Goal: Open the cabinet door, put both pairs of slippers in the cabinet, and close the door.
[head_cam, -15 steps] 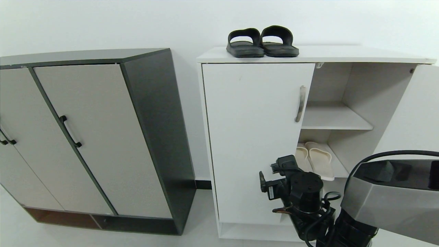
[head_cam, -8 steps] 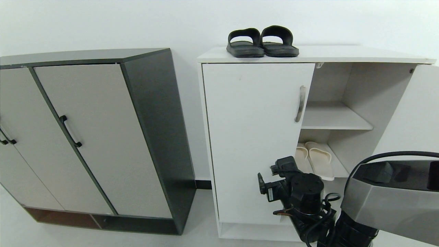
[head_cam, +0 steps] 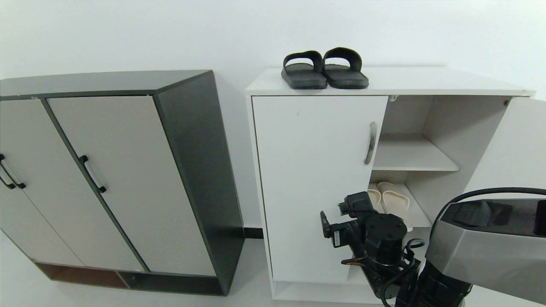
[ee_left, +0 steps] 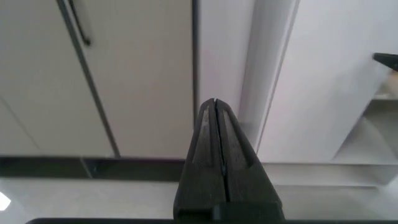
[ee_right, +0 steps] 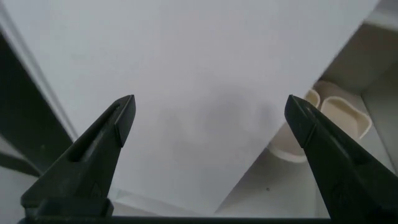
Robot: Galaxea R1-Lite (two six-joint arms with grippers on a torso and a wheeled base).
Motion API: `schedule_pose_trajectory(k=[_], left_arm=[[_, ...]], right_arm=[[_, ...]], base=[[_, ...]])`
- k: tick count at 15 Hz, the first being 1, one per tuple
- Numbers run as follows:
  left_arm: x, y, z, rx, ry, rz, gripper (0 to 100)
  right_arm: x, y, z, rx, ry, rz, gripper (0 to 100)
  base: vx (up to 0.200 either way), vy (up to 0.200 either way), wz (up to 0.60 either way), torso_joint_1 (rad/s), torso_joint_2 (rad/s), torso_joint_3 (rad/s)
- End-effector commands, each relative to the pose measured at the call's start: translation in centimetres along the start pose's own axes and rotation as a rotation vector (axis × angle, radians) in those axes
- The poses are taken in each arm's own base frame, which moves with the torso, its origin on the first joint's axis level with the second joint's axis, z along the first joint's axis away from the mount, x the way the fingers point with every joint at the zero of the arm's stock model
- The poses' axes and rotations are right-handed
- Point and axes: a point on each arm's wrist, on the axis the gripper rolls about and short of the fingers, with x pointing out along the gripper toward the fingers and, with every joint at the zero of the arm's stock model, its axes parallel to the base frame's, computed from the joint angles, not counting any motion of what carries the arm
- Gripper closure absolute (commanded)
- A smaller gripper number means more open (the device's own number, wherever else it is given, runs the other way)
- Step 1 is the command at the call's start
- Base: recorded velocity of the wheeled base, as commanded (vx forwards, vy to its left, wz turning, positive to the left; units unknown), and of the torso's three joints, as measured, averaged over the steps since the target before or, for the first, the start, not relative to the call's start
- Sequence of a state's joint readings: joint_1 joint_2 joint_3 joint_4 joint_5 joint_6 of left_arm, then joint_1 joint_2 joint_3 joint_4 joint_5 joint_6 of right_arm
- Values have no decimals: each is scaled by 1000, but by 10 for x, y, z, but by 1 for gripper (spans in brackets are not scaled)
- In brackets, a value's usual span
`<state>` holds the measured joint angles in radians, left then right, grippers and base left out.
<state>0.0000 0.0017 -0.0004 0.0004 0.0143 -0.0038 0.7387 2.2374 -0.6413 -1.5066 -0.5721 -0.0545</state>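
Observation:
A pair of black slippers [head_cam: 324,70] stands on top of the white cabinet [head_cam: 426,81]. The cabinet's right door [head_cam: 512,145] is swung open and its left door [head_cam: 313,179] is shut. A pair of cream slippers [head_cam: 390,200] lies on the lower shelf inside, also seen as cream slippers [ee_right: 323,118] past the left door's edge. My right gripper [head_cam: 341,213] hangs low in front of the left door [ee_right: 186,93]; in its own view the right gripper [ee_right: 208,106] is open and holds nothing. My left gripper [ee_left: 214,106] is shut and empty, facing the gap between the two cabinets.
A dark cabinet with grey doors [head_cam: 106,170] stands left of the white one, its doors shut, seen also as the grey cabinet [ee_left: 137,74]. The upper shelf [head_cam: 409,157] of the white cabinet is bare. Pale floor [ee_left: 93,199] runs along the front.
The whole head picture has shifted down, so the camera has moved. My right gripper keeps about the same place before the left door. The slippers have not moved.

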Motion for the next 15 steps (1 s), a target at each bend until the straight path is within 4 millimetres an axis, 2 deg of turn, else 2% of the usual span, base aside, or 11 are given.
schedule_pose_trajectory(k=[1,7,15], left_arm=[[0,0,0,-1,1,1,100],[0,0,0,-1,1,1,100],[0,0,0,-1,1,1,100]], right_arm=[[0,0,-2,-5,6,1,0],[1,0,-2,-5,6,-1,0],[0,1,-2,-9,10,3,0]], base=[[0,0,0,51,-496,-354],[0,0,0,117,-464,-343],[0,0,0,172,-482,-315]])
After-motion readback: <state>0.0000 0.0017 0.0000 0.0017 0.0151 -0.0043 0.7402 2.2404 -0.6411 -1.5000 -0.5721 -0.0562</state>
